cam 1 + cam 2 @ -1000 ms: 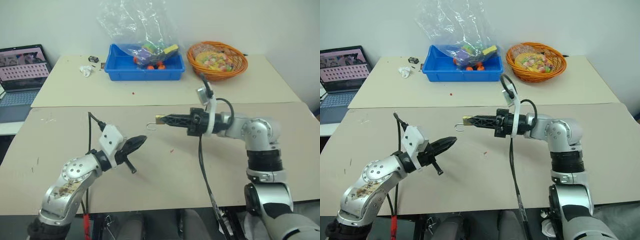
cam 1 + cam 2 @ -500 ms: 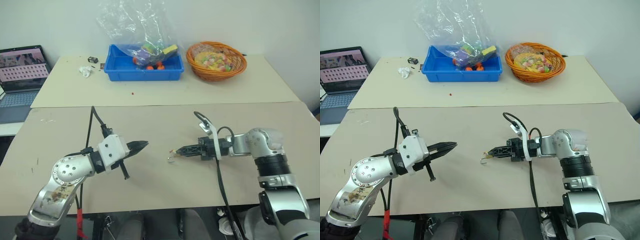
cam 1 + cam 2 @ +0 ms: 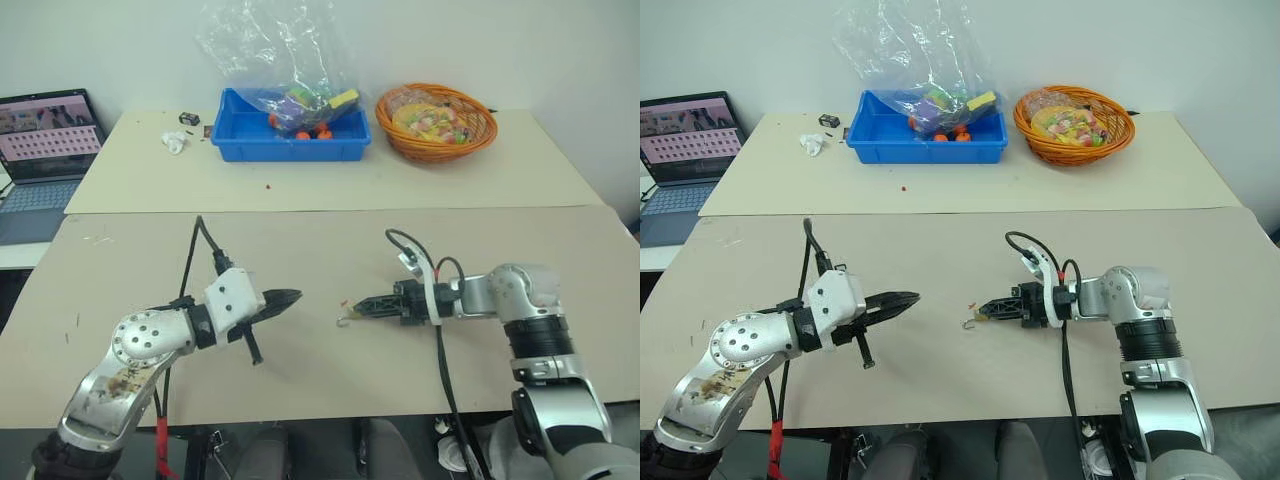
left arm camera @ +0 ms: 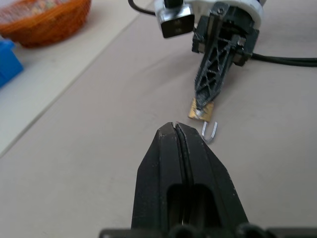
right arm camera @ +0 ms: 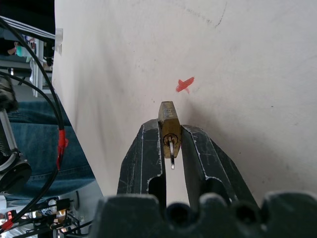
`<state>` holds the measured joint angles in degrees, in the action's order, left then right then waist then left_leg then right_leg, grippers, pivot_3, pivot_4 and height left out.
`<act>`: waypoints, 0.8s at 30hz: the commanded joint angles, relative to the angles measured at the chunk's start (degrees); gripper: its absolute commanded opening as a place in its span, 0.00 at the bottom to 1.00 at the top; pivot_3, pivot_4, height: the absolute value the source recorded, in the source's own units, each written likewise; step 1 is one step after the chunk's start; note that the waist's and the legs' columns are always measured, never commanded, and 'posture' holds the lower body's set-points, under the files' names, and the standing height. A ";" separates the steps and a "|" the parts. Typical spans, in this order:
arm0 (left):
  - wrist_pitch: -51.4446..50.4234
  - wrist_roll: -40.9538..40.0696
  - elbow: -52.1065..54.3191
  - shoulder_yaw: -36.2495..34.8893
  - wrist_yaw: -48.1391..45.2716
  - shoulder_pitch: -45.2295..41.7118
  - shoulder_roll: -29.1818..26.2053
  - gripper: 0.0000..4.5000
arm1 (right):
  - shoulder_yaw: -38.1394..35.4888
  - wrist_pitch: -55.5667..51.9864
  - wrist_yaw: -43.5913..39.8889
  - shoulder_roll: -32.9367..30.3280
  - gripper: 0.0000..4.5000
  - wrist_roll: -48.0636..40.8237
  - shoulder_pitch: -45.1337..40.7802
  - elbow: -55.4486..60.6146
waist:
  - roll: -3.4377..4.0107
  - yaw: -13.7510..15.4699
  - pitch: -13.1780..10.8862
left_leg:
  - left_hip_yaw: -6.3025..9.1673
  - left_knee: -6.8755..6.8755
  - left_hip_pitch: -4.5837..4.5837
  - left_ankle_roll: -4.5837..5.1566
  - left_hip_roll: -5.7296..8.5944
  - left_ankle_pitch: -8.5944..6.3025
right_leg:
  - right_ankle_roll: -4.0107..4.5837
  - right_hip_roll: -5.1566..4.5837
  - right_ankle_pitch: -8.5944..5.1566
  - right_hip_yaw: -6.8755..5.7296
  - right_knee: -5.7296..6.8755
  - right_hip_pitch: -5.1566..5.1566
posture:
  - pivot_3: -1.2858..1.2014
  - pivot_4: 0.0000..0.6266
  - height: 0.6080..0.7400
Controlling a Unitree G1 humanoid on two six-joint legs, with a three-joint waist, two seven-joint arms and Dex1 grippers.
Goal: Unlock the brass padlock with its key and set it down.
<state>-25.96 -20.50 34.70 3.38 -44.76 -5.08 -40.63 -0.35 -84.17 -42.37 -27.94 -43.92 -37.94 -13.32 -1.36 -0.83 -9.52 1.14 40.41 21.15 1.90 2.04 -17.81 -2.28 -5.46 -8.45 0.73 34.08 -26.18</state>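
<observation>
right gripper (image 5: 170, 130) clamps brass padlock (image 5: 169, 126), shackle sprung.

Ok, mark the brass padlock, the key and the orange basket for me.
brass padlock (image 5: 169, 120): right wrist view, on its yellow body.
key (image 5: 171, 151): right wrist view, on the silvery stem at the keyhole.
orange basket (image 3: 480, 138): left eye view, on its woven rim.

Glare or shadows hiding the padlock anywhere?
Right wrist view: brass padlock evenly lit, key in its keyhole readable, no glare. Left wrist view: shackle glints slightly, soft shadow beneath. Left eye view: highlights on the plastic bag, far off.
</observation>
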 commanded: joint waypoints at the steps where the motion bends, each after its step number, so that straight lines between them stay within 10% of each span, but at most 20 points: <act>1: -3.85 -2.21 2.56 -0.07 -0.34 -1.64 -0.86 0.01 | -1.45 -0.01 0.34 -0.18 0.03 0.12 0.46 0.98 | 0.00 0.02 0.00 | 0.00 0.00 0.00 0.00 0.00 0.00 | 0.00 0.00 0.00 0.00 0.00 0.01 | 0.52 0.24 0.91; 9: -5.56 -1.39 0.36 2.47 -1.51 -2.46 -0.99 0.01 | -1.86 -0.07 0.95 0.27 0.03 0.20 1.00 1.20 | 0.00 0.05 0.01 | 0.01 0.01 -0.02 0.00 0.02 0.00 | 0.00 0.00 0.00 0.00 -0.01 0.04 | 0.52 0.24 0.91; 19: -3.79 0.44 -3.12 5.56 -2.52 -5.73 0.76 0.00 | -1.75 1.05 0.60 0.18 0.82 0.06 2.06 3.22 | -0.02 -0.15 0.04 | 0.00 0.01 -0.05 -0.01 0.02 0.00 | 0.00 0.02 0.00 0.02 0.00 0.05 | 0.52 0.24 0.91; 24: -2.97 0.28 -3.91 5.27 -2.48 -5.82 1.60 0.00 | -0.14 7.51 -1.47 -3.69 0.82 3.18 4.82 4.88 | -0.01 0.20 0.05 | 0.01 0.01 -0.07 -0.01 0.02 0.00 | 0.00 0.00 0.00 0.01 0.01 0.08 | 0.52 0.24 0.91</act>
<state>-30.32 -20.31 30.35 9.04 -47.14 -10.56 -39.30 -0.74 -80.05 -44.01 -29.26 -43.94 -34.48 -9.45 -1.37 -0.63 -9.48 1.17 40.42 21.08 1.89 2.07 -17.80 -2.28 -5.47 -8.45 0.73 34.08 -26.08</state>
